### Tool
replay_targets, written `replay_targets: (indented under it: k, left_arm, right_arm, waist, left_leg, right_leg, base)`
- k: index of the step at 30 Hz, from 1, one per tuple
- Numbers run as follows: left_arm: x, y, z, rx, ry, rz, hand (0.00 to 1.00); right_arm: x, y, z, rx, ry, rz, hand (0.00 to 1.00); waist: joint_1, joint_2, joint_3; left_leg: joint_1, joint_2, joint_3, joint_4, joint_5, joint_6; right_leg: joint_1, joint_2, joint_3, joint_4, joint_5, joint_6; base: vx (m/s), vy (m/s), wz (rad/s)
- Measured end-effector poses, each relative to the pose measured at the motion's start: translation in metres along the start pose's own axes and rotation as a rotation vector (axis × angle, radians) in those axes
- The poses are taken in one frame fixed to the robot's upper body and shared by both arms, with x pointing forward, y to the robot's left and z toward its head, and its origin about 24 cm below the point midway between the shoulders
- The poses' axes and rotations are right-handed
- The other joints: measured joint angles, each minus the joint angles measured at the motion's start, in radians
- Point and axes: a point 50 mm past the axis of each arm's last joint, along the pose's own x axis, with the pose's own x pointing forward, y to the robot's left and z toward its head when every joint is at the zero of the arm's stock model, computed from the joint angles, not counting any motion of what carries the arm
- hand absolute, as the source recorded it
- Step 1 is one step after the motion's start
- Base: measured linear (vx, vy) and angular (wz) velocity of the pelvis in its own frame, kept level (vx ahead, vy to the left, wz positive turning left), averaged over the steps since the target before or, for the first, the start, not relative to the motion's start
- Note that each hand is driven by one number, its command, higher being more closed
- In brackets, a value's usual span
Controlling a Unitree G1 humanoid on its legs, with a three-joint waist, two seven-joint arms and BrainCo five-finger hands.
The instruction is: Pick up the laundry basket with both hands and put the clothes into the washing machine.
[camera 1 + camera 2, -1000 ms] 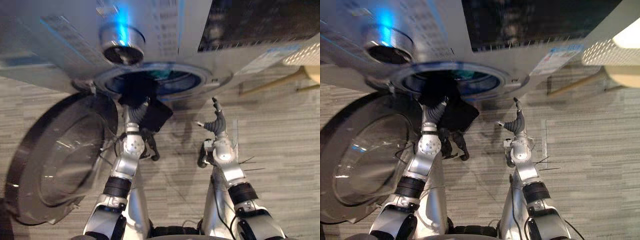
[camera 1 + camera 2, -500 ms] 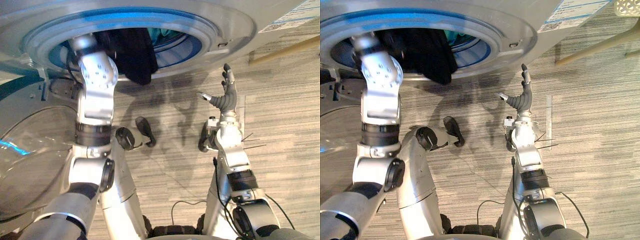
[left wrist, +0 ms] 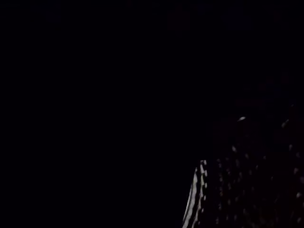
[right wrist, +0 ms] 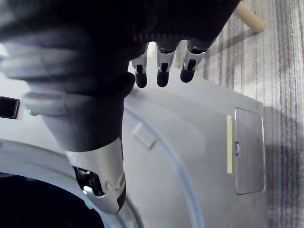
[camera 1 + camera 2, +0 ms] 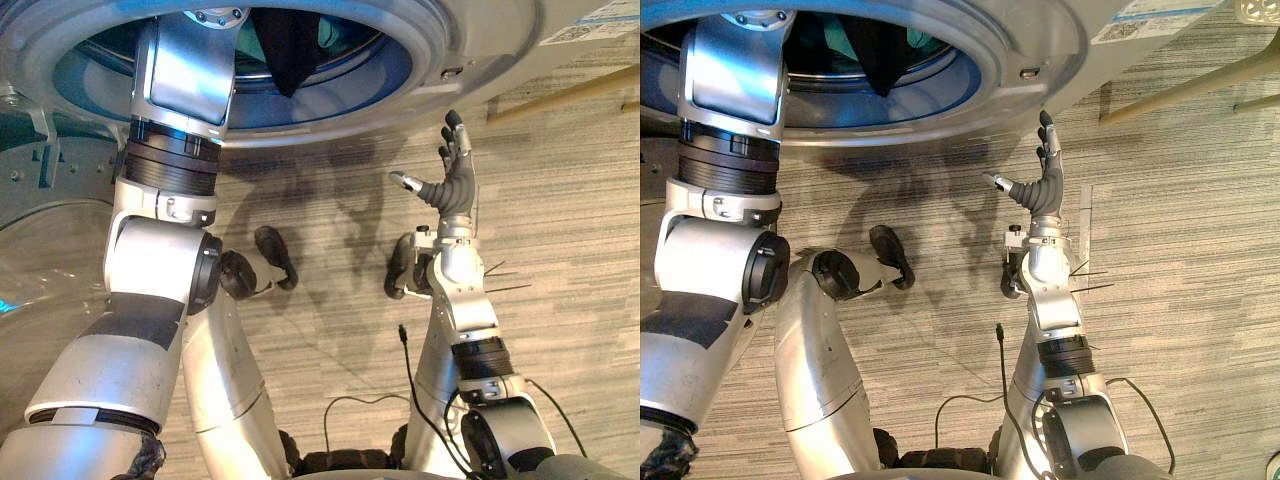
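A dark garment (image 5: 283, 48) hangs in the round mouth of the washing machine (image 5: 470, 40), draped down from the upper part of the drum opening, with a scrap of teal cloth (image 5: 326, 30) showing just beside it deeper in the drum. The robot's left arm (image 5: 185, 75) reaches straight into that opening on the left side of the dark garment. The left hand is hidden within the drum and its wrist view is almost wholly dark, so it cannot be told whether it is grasping the clothes or has let go. The right hand (image 5: 450, 185) is raised outside the machine, just below the silver rim of the opening and off to its right. Its fingers are straight, its thumb is spread apart, and it holds nothing. The machine's glass door (image 5: 45, 270) stands swung open on the robot's left. Grey striped carpet (image 5: 570, 210) runs beneath, and a pale wooden furniture leg (image 5: 560, 93) slants across it beside the machine's right corner.
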Motion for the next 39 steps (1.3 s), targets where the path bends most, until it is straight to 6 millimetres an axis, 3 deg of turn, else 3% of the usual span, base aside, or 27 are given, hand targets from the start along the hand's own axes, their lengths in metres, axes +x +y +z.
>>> replay_targets:
  k: [5,12,19,26,31,34,37,39]
  left_arm:
    - [-0.009,-0.02,-0.021,0.119,0.053,-0.175,0.0]
    - [-0.048,-0.055,-0.051,0.192,0.152,-0.441,0.0]
    - [-0.051,-0.052,-0.058,0.206,0.166,-0.451,0.0]
    - [-0.06,-0.03,-0.052,0.186,0.08,-0.331,0.0]
    - [-0.105,-0.003,-0.091,0.182,0.223,-0.246,0.0]
    - [-0.152,0.009,-0.117,0.151,0.383,-0.201,0.0]
    - [-0.22,0.004,-0.133,0.01,0.614,-0.23,0.0]
    - [-0.296,0.006,-0.141,-0.122,0.859,-0.267,0.0]
  right_arm:
    - [0.0,0.005,0.002,0.022,-0.002,0.003,0.0]
    - [0.0,0.007,0.002,0.038,-0.002,0.043,0.0]
    - [0.0,0.006,0.002,0.04,0.002,0.047,0.0]
    - [-0.003,0.005,-0.002,0.036,0.015,0.043,0.0]
    - [-0.018,0.003,-0.017,0.03,0.082,0.038,0.0]
    - [-0.032,-0.002,-0.03,0.013,0.141,0.032,0.0]
    - [-0.048,-0.006,-0.042,0.0,0.206,0.041,0.0]
    - [-0.071,-0.014,-0.061,-0.039,0.309,0.042,0.0]
  waist:
    - [-0.014,-0.022,0.002]
    - [-0.015,-0.03,0.001]
    - [-0.009,-0.03,0.001]
    - [0.013,-0.03,0.001]
    - [0.016,-0.028,-0.001]
    - [0.035,-0.028,-0.006]
    - [0.046,-0.03,-0.03]
    - [0.062,-0.035,-0.124]
  left_leg:
    - [-0.042,0.006,-0.019,0.015,-0.001,-0.003]
    - [-0.066,0.006,-0.033,0.063,-0.006,0.001]
    - [-0.067,0.003,-0.042,0.071,-0.003,-0.005]
    - [-0.063,-0.011,-0.055,0.055,0.009,-0.011]
    - [0.04,-0.035,-0.056,-0.043,0.028,-0.038]
    - [0.159,-0.047,-0.05,-0.162,0.059,-0.059]
    - [0.307,-0.066,-0.045,-0.294,0.087,-0.081]
    - [0.396,-0.072,-0.028,-0.398,0.106,-0.095]
  right_leg:
    - [-0.027,0.007,-0.005,0.008,-0.002,-0.002]
    - [-0.043,0.008,0.001,0.059,-0.025,0.007]
    - [-0.043,0.005,0.006,0.087,-0.043,0.003]
    - [-0.032,0.002,-0.004,0.087,-0.056,-0.009]
    - [0.082,-0.008,-0.039,0.001,-0.056,-0.013]
    - [0.208,-0.01,-0.08,-0.107,-0.044,-0.027]
    - [0.362,-0.011,-0.12,-0.231,-0.03,-0.033]
    - [0.443,-0.009,-0.145,-0.33,-0.012,-0.038]
  base:
    - [0.01,-0.005,-0.03]
    - [0.0,-0.003,0.02]
    - [0.0,-0.023,0.06]
    - [0.04,-0.02,0.06]
    - [0.06,-0.022,0.13]
    - [0.06,-0.065,0.15]
    - [0.09,-0.067,0.13]
    - [0.15,-0.057,0.06]
